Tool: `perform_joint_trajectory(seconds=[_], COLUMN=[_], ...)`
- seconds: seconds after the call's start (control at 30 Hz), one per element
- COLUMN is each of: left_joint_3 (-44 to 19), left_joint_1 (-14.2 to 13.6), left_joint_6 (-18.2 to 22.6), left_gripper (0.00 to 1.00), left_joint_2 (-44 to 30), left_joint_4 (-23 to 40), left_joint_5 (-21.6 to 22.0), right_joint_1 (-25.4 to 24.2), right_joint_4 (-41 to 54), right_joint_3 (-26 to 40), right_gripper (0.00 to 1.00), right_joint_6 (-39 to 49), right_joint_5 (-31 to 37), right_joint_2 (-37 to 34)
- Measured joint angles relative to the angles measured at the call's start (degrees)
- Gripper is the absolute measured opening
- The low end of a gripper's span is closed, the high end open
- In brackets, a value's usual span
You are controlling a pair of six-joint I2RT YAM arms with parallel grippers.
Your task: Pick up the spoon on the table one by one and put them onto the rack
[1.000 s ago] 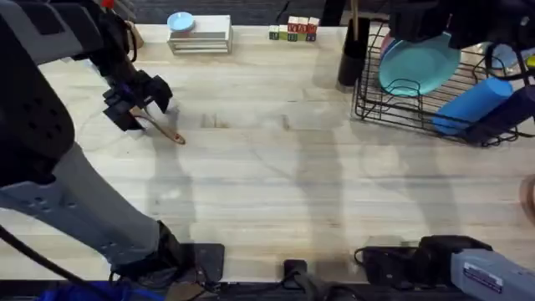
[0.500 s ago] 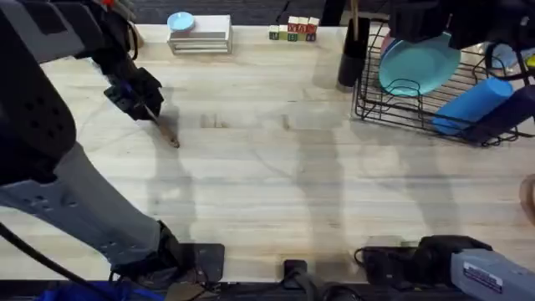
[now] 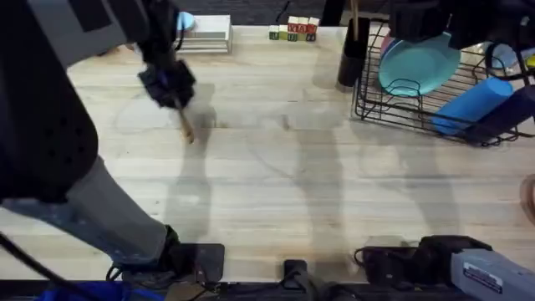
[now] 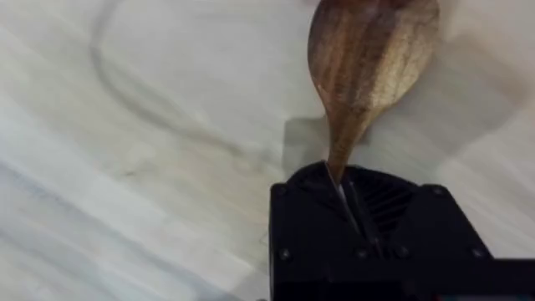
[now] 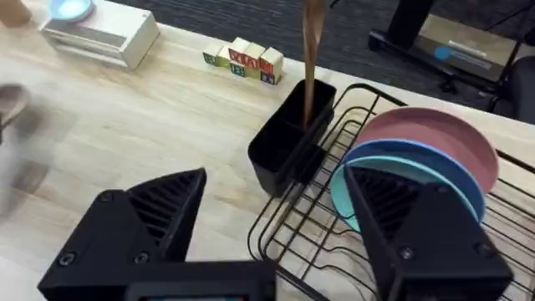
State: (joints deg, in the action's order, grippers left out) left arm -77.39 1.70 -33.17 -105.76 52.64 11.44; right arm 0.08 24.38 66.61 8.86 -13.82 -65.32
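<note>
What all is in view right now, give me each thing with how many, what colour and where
spoon: one, brown wood, held over the table by the left gripper
table: one, pale wood planks
rack: one, black wire, far right of the table
utensil holder: one, black, at the rack's far-left corner, a wooden handle standing in it
plates: three, teal in front of blue and pink, upright in the rack
blue cylinder: one, lying in the rack
white tray stack: one, far edge, a light blue item on top
letter blocks: a short row, far edge
left gripper: black, shut on the spoon's handle
right gripper: black, open, near the rack
</note>
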Motion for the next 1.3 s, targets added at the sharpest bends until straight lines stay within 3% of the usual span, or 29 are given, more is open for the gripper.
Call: perform_joint_trajectory(seconds=[0.23, 0.47, 0.6, 0.73, 1.03, 1.3], left_joint_3=[-6.72, -7.99, -7.97, -7.97, -7.97, -7.97], left_joint_1=[-11.04, -21.71, -26.27, -29.19, -33.05, -36.51], left_joint_6=[0.03, 0.39, 0.42, 0.42, 0.39, 0.39], left_gripper=[0.043, 0.043, 0.043, 0.043, 0.043, 0.043], left_joint_2=[7.99, 9.98, 9.70, 9.70, 9.33, 3.48], left_joint_4=[-6.58, -19.76, -27.27, -35.91, -55.93, -71.53], left_joint_5=[-0.25, -3.14, -4.01, -4.34, -4.32, -4.37], right_joint_1=[0.00, 0.00, 0.00, 0.00, 0.00, 0.00], right_joint_4=[0.00, 0.00, 0.00, 0.00, 0.02, 0.02], right_joint_3=[0.00, 0.00, 0.00, 0.00, 0.00, 0.00], right_gripper=[0.996, 0.996, 0.996, 0.995, 0.995, 0.996], right_joint_6=[0.57, 1.09, 1.30, 1.49, 1.50, 1.51], right_joint_5=[0.00, 0.00, 0.02, 0.02, 0.02, 0.02], right_joint_2=[0.00, -0.01, 0.00, 0.00, -0.01, 0.00])
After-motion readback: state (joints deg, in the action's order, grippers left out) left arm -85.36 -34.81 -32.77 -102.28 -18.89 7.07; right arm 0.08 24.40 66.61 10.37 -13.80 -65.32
